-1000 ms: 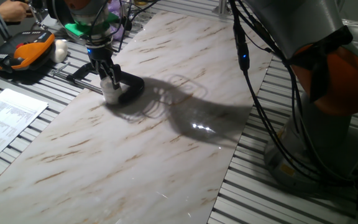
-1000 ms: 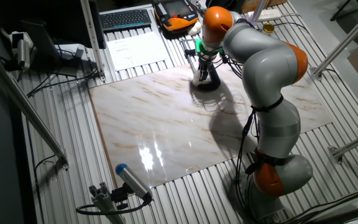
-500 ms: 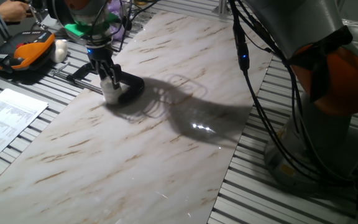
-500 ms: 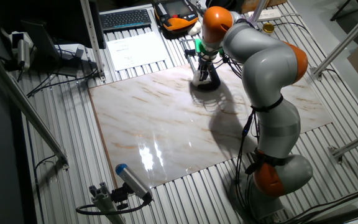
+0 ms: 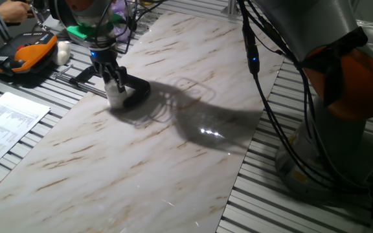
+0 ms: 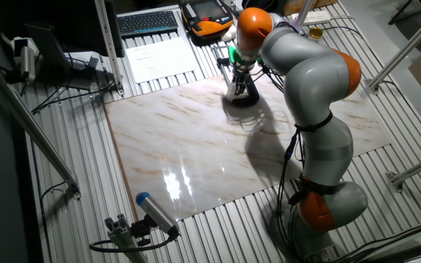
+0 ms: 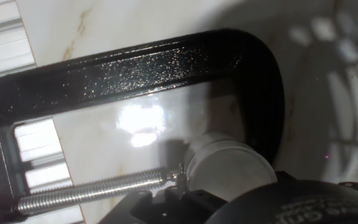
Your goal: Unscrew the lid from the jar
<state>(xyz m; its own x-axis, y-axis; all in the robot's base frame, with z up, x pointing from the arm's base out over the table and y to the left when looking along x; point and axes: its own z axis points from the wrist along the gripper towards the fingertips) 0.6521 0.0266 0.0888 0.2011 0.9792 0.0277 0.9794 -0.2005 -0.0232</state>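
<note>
Claw [image 5: 113,83] points straight down, its two dark fingers [image 5: 108,77] closed against the top of the jar [image 5: 116,97]; whether they pinch the lid itself or the jar body cannot be told. The jar stands upright directly beneath the claw, on the marble slab [image 5: 141,149] near its edge. In the hand view the lid [image 7: 227,167] shows as a pale round disc just ahead of the claw housing. A black C-clamp [image 7: 135,68] wraps around the jar, its threaded screw [image 7: 92,191] touching the jar's side. Further out, beyond the slab: a printed sheet [image 5: 8,123] and an orange-black handset [image 5: 24,53].
</note>
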